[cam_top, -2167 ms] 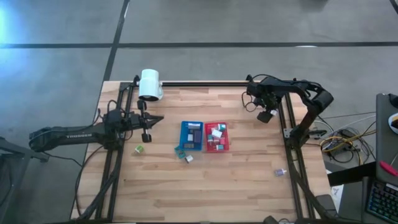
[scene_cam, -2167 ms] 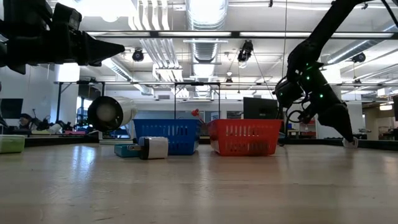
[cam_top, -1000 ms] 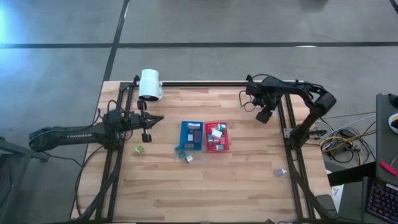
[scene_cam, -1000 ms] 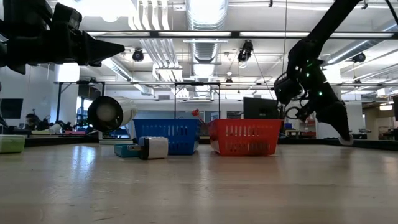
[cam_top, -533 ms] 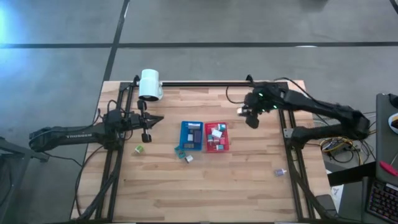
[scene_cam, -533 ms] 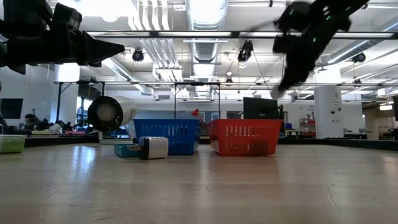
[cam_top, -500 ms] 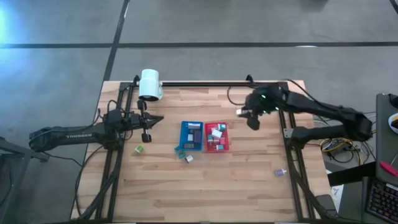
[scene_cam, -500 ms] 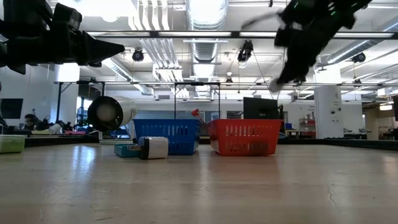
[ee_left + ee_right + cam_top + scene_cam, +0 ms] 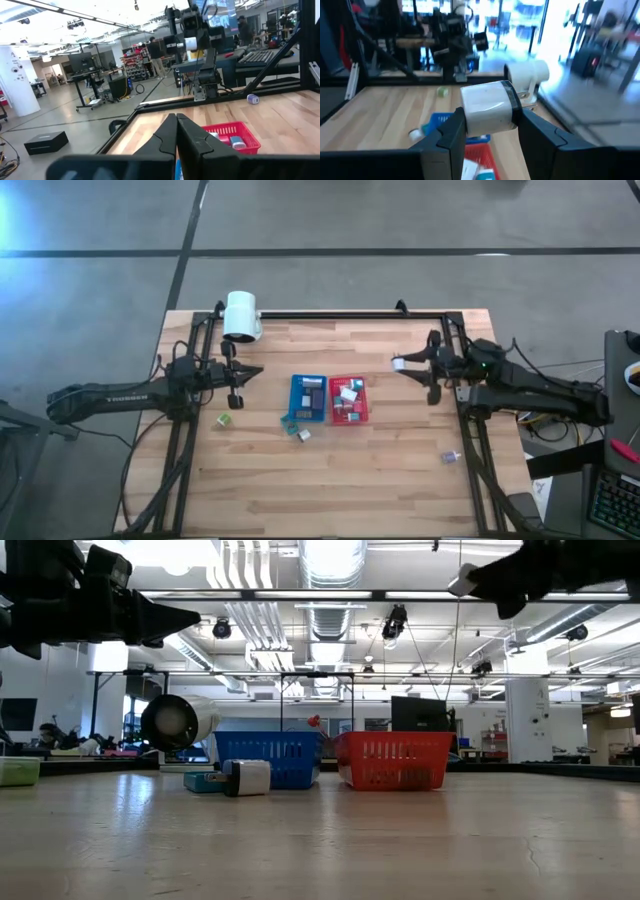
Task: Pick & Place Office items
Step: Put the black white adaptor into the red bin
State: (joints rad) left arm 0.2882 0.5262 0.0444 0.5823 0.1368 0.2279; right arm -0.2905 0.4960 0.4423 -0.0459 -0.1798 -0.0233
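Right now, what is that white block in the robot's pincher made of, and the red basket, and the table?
White block: likely smooth plastic; soft sheen, rounded edges. Red basket: probably molded plastic; slotted walls. Table: wood; pale planks with visible grain.

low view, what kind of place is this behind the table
Probably a large open lab or industrial workshop. Exposed ceiling ducts and pipes run overhead, a white pillar stands on a wide concrete floor, and desks with monitors fill the background beyond the wooden table.
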